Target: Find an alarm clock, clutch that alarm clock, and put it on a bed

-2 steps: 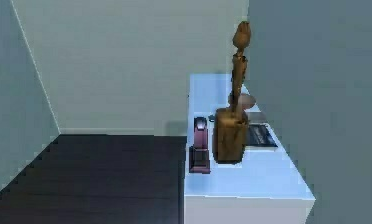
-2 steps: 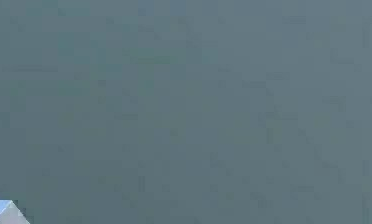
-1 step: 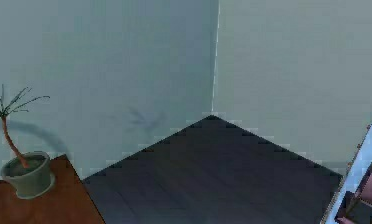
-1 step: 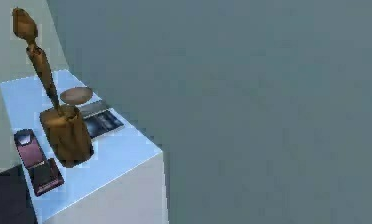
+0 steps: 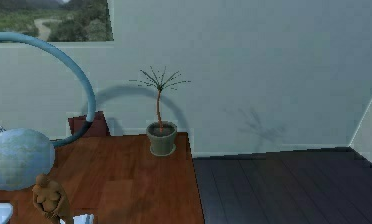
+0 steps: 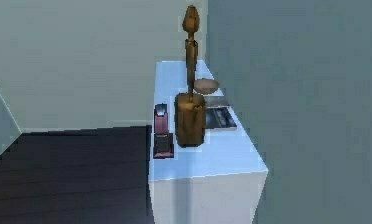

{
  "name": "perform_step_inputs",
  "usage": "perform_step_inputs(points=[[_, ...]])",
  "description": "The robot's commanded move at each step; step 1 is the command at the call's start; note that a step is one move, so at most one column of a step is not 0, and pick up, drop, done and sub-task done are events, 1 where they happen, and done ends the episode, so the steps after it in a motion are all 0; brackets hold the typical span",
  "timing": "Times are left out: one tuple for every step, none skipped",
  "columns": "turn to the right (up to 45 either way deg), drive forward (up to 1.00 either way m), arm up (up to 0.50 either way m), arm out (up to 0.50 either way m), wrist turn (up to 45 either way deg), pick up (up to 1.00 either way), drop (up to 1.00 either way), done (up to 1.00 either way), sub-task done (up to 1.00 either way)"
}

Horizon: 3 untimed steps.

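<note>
Pincer: state cannot be told, so places relative to it cannot be given. Alarm clock: whereabouts cannot be told. Likely search step, task barely begun.

Forward view: brown table (image 5: 124, 175) carries potted plant (image 5: 161, 130) at far corner by wall, probably kept clear of working area.

Arm side view: pale table (image 6: 209, 165). Tall wooden statue (image 6: 191, 45) stands upright on brown cylinder (image 6: 189, 120) mid-top. Dark-red slab (image 6: 162, 130) lies flat by left edge, so stable.

In the forward view, the wooden table (image 5: 144, 175) runs off the left and bottom edges; the left edge also cuts the pale blue rounded object (image 5: 19, 160), the bottom edge the brown figurine (image 5: 49, 200). In the arm side view, you cannot identify the flat dark item (image 6: 222, 118) partly hidden behind the brown cylinder (image 6: 190, 120).
</note>
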Motion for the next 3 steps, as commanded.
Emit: perform_step_inputs(points=[[0.0, 0.0, 0.5, 0.0, 0.0, 0.0, 0.0, 0.0, 0.0], [0.0, 0.0, 0.38, 0.0, 0.0, 0.0, 0.0, 0.0, 0.0], [0.0, 0.0, 0.0, 0.32, 0.0, 0.0, 0.0, 0.0, 0.0]])
